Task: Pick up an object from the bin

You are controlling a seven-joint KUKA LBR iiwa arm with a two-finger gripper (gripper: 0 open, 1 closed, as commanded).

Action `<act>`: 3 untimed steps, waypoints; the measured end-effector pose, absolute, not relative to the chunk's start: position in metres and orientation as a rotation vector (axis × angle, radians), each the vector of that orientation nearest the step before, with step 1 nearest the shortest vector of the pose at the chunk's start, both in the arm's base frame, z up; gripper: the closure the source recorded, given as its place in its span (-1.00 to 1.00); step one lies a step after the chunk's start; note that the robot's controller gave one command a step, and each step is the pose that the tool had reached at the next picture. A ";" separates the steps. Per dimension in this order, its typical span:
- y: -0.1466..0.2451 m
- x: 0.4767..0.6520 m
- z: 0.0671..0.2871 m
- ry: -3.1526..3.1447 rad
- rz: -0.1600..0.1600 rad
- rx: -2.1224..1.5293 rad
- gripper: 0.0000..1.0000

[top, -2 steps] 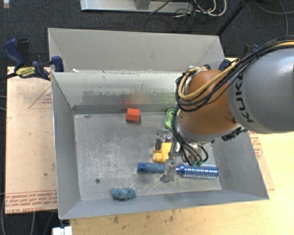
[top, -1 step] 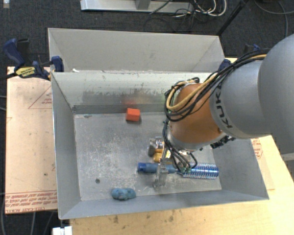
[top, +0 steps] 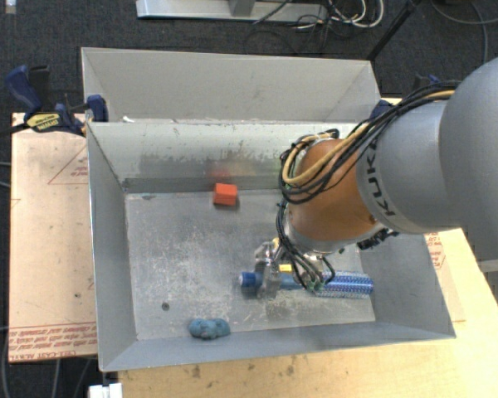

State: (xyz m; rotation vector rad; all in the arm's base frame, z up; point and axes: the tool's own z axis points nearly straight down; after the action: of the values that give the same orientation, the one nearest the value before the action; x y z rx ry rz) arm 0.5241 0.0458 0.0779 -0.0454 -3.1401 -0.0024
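1. First, at 7 o'clock on the floor of the grey metal bin (top: 108,247), a rounded, lumpy blue thing (top: 209,328) lies near the front wall. It is well apart from the gripper, and we judge it is best left untouched.
2. At 11 o'clock, a small orange cube (top: 225,194) sits alone near the back wall. It is also well clear of the gripper.
3. Between 4 and 5 o'clock lies the thing the task seems to concern: a long blue brush-like item with a bristled end (top: 349,285). It lies flat, running from 9 to 3 o'clock.
4. The gripper (top: 270,279) is down on this item near its 9 o'clock end, close to the bin floor. We cannot tell whether the gripper is released or clenched, nor whether it has the item.
5. To do this step well, we would centre the grip across the narrow shaft, not along it, and close firmly before any lift. We would then rise straight up, so the long bristled end hangs clear of the front wall. A grip this far from the middle may let the item tip or swing.
6. The arm comes in from 3 o'clock. Its thick grey link slopes down to an orange wrist cover (top: 328,206) wrapped in looped cables (top: 315,160), and the wrist points nearly straight down over the item.
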 end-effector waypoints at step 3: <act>0.003 0.501 0.242 -3.072 0.001 0.700 1.00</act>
State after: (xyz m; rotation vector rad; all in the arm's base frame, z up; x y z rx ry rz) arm 0.5007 0.0027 0.2421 0.7003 -3.0721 0.0014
